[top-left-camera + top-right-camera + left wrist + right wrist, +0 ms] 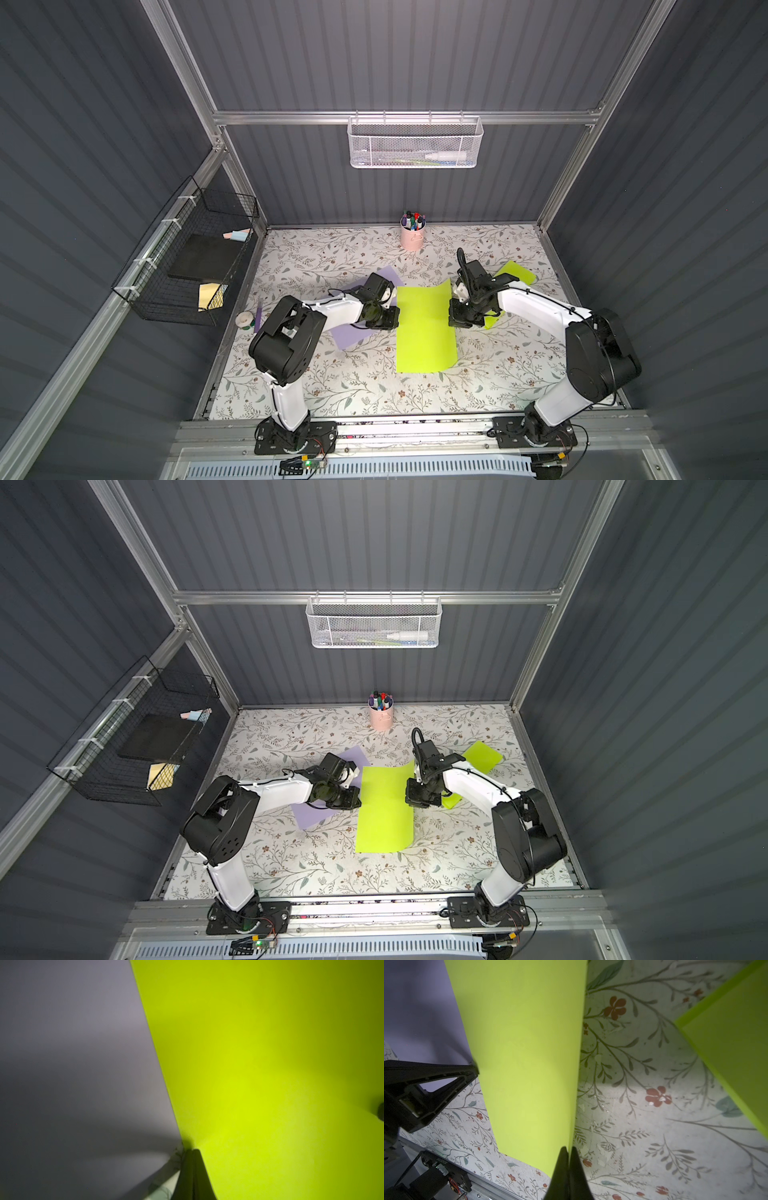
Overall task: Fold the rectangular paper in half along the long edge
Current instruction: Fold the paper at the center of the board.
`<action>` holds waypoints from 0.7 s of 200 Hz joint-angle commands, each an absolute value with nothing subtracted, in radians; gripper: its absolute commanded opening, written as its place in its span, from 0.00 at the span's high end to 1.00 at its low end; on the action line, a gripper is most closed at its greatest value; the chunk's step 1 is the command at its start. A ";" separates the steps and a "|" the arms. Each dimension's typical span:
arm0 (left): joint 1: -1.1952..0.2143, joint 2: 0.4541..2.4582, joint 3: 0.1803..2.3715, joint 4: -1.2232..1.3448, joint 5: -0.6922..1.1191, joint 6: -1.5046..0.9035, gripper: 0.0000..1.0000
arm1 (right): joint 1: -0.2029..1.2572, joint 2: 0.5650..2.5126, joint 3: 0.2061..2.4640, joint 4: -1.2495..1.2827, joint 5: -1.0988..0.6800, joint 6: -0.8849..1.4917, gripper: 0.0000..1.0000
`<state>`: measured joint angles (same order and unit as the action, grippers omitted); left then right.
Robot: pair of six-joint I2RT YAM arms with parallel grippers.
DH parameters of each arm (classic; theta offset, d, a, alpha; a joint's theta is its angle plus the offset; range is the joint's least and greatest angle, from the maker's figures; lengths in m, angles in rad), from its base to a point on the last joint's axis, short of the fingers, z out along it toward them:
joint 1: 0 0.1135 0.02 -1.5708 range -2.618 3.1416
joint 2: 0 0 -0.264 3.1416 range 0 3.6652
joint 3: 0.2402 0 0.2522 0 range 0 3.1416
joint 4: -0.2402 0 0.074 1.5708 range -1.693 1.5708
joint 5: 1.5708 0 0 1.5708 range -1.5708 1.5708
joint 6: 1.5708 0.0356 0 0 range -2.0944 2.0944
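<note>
2 robot arms work over 1 floral-patterned table (332, 390), where 3 sheets lie: the lime-green paper (424, 332) to be folded, flat in the middle with its long edges running away from the arms' bases, 1 second lime-green sheet (513, 272) partly under the right arm, and 1 purple sheet (349, 334) partly under the left arm. The left gripper (396, 319) is clenched on the paper's left long edge, its 2 fingers pressed together in the left wrist view (192, 1150). The right gripper (451, 321) is likewise pinched on the right long edge, which rises off the table toward its fingertips (568, 1148); the far right corner curls upward. 1 pink cup (411, 239) of markers stands at the back. 2 baskets hang on the walls, 1 white mesh basket (413, 143) and 1 black wire basket (187, 266).
</note>
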<state>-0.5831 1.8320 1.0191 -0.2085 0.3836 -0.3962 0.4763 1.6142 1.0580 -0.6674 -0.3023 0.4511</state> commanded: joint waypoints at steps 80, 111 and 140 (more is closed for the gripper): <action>-0.589 1.856 0.982 -0.237 0.376 -0.396 1.00 | 0.563 1.680 1.206 -0.686 -0.396 0.470 1.00; -0.588 1.852 0.974 -0.239 0.376 -0.396 1.00 | 0.619 1.751 1.254 -0.648 -0.416 0.495 1.00; -0.588 1.844 0.973 -0.244 0.376 -0.396 1.00 | 0.651 1.807 1.298 -0.631 -0.428 0.498 1.00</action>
<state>-0.5831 1.8317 1.0077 -0.1833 0.3912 -0.3962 0.6346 1.7737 1.2556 -0.6403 -0.4061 0.4824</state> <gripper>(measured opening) 0.054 0.046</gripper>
